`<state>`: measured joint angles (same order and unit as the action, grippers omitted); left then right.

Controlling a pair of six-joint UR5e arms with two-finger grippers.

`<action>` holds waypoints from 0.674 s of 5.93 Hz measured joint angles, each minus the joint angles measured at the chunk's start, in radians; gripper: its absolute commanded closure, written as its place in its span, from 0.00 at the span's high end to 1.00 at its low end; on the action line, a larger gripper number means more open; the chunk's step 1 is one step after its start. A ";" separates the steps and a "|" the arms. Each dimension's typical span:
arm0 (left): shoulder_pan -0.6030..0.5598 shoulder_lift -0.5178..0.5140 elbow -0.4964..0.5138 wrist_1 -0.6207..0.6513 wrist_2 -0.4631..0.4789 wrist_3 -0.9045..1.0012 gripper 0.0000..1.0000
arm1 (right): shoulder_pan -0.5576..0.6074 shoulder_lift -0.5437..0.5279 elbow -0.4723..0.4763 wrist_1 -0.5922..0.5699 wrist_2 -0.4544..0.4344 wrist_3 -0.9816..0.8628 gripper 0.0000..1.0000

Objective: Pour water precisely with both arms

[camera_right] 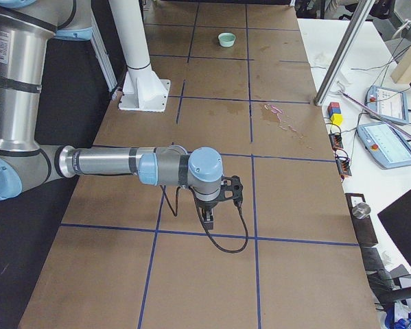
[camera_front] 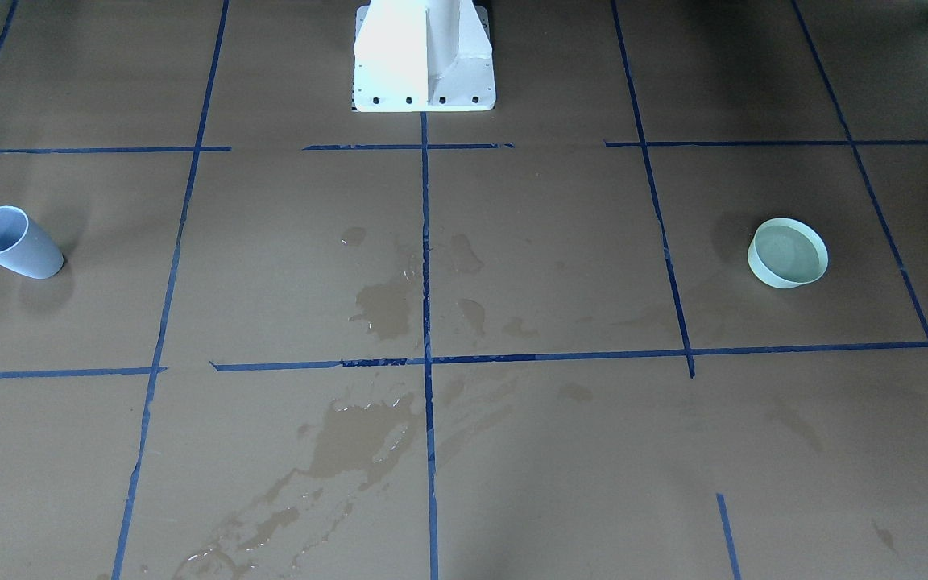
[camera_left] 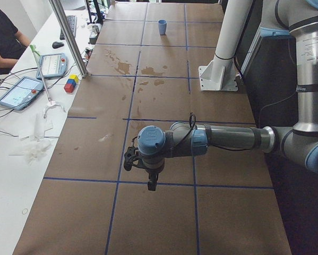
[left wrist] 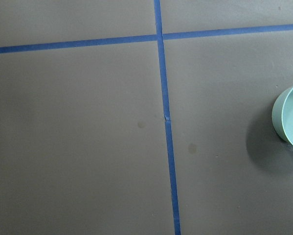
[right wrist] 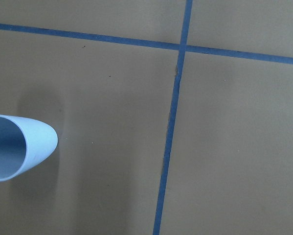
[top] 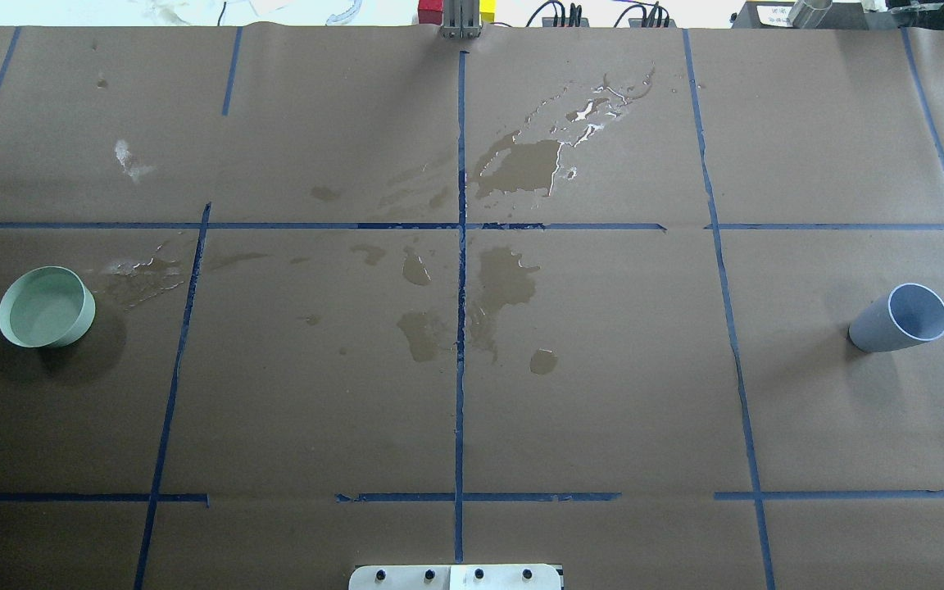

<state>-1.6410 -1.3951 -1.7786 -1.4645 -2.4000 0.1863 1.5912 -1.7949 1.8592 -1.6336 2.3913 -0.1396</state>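
Observation:
A blue-grey cup (top: 902,318) stands upright on the table's right side; it also shows in the front view (camera_front: 15,242) and the right wrist view (right wrist: 16,147). A pale green bowl (top: 46,307) stands on the left side, also in the left wrist view (left wrist: 290,120). I cannot tell whether either holds water. My left gripper (camera_left: 151,183) and right gripper (camera_right: 209,218) hang above the brown paper near their table ends and show only in the side views. I cannot tell whether they are open or shut. Neither touches a vessel.
Dark wet stains (top: 509,279) and shiny puddles (top: 595,111) spread over the middle of the brown paper. Blue tape lines (top: 460,328) grid the table. The white pedestal (camera_front: 424,56) stands at the robot's edge. Tablets (camera_left: 20,90) and coloured blocks (camera_left: 70,84) lie on the operators' side table.

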 measured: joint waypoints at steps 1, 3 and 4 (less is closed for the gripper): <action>0.002 0.002 -0.004 -0.002 0.002 -0.009 1.00 | -0.004 -0.001 -0.004 0.000 0.001 -0.002 1.00; 0.013 -0.001 0.011 -0.013 0.001 -0.007 1.00 | -0.026 0.000 -0.013 0.000 0.006 -0.007 1.00; 0.018 -0.002 0.010 -0.020 0.003 -0.005 1.00 | -0.034 0.003 -0.024 0.001 0.009 -0.009 1.00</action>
<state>-1.6229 -1.3966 -1.7684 -1.4840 -2.3969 0.1815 1.5575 -1.7923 1.8352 -1.6322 2.4000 -0.1487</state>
